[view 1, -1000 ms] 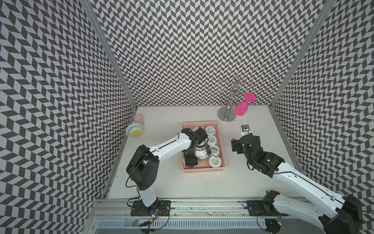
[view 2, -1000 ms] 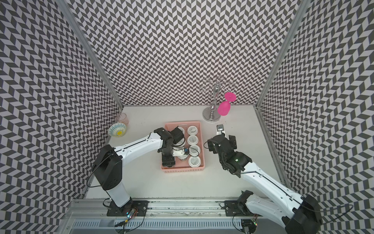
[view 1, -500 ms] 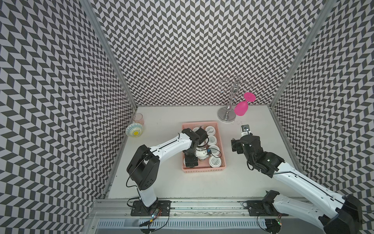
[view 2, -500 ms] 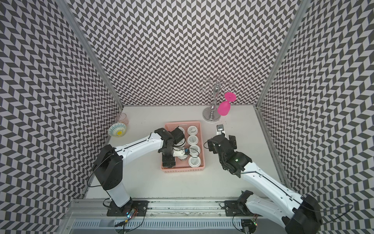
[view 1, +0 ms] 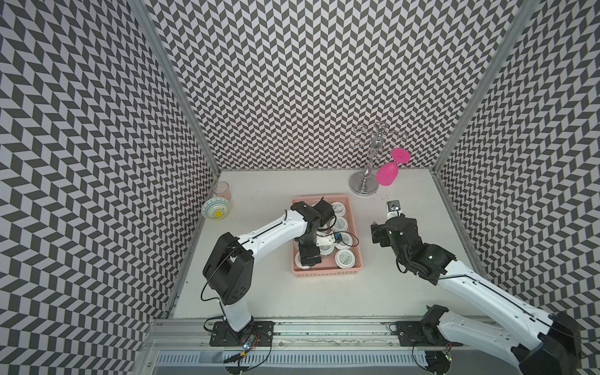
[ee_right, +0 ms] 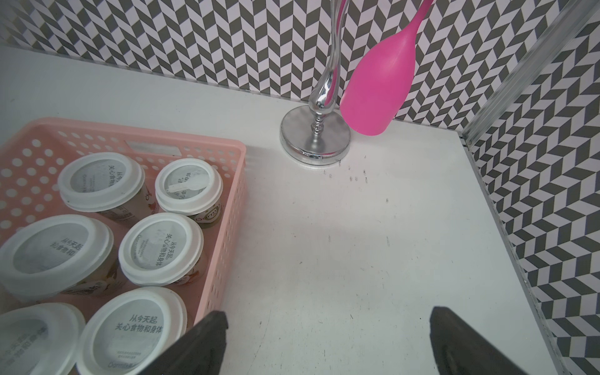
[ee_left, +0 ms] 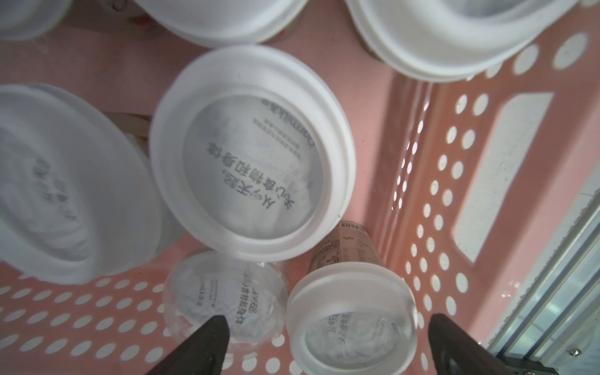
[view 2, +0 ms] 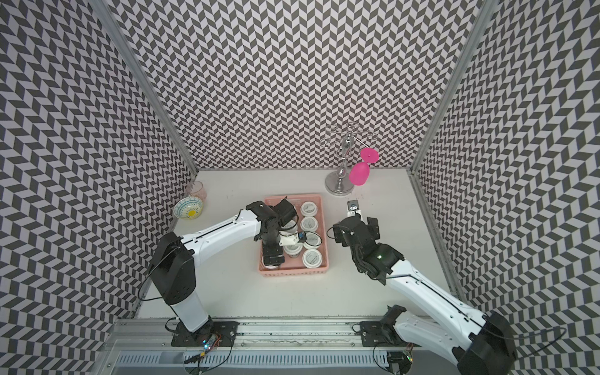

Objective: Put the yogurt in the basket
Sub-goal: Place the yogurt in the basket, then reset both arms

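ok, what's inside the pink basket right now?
White-lidded yogurt cups crowd the basket; the open left gripper hangs over them. In both top views the left arm covers part of the basket, so a full count is not possible.

A bowl [view 1: 216, 209] sits by the left wall, a glass [view 1: 222, 190] just behind it. A pink goblet [view 1: 387, 173] hangs upside down from a chrome stand [view 1: 363, 187] at the back.
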Motion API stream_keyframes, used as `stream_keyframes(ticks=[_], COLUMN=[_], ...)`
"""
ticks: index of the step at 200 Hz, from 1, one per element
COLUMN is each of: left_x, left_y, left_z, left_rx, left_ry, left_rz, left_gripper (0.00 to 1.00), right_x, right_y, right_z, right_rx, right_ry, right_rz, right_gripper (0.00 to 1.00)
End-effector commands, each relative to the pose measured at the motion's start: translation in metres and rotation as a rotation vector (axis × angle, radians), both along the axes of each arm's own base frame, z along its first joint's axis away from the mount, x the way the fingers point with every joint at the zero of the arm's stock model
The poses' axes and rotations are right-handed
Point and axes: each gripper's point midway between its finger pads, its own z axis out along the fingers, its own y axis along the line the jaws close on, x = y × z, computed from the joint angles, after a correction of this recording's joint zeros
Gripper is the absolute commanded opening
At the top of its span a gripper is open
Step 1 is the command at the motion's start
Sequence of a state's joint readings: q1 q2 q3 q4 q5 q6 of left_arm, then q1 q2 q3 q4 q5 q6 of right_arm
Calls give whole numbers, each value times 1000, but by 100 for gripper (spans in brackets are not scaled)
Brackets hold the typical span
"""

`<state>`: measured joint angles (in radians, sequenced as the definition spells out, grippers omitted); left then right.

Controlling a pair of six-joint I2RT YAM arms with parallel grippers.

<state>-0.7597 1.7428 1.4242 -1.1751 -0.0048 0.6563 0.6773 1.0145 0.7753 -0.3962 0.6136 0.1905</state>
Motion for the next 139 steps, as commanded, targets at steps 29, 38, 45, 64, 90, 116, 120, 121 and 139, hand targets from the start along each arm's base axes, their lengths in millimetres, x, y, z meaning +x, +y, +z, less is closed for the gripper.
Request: stream_keyframes(ticks=[29, 38, 45, 64, 90, 116, 120, 121, 139], left_x=[4, 6, 10, 25, 51, 80, 84, 85, 108], left_y=[-11, -12, -13, -12, -3, 16, 19, 21, 38], left_z=[63, 73, 80, 99, 118, 127, 127, 127, 129], left_rx=[-148, -172, -189, -251, -339, -416, -425, -426, -472], left_ry=[-133, -162, -187, -257, -343, -413, -425, -426, -487], left_rz=[-37, -39, -31, 9, 82, 166, 179, 184, 259], left_gripper=[100, 100, 100, 100, 100, 100, 100, 100, 100], right_x=[3, 4, 4, 4, 3, 4, 4, 4, 5], right_y=[1, 1, 0, 0, 0, -1, -1, -1, -1], right_z=[3, 3, 2, 2, 1, 2, 3, 3, 5], right_rx=[7, 6, 4, 4, 2, 6, 6, 7, 17], right_ry=[-26, -25, -24, -26, -28, -35, -38, -39, -60], right_rz=[-10, -11, -12, -16, -13, -14, -14, -13, -14], right_gripper=[100, 100, 99, 100, 100, 99, 100, 99, 100])
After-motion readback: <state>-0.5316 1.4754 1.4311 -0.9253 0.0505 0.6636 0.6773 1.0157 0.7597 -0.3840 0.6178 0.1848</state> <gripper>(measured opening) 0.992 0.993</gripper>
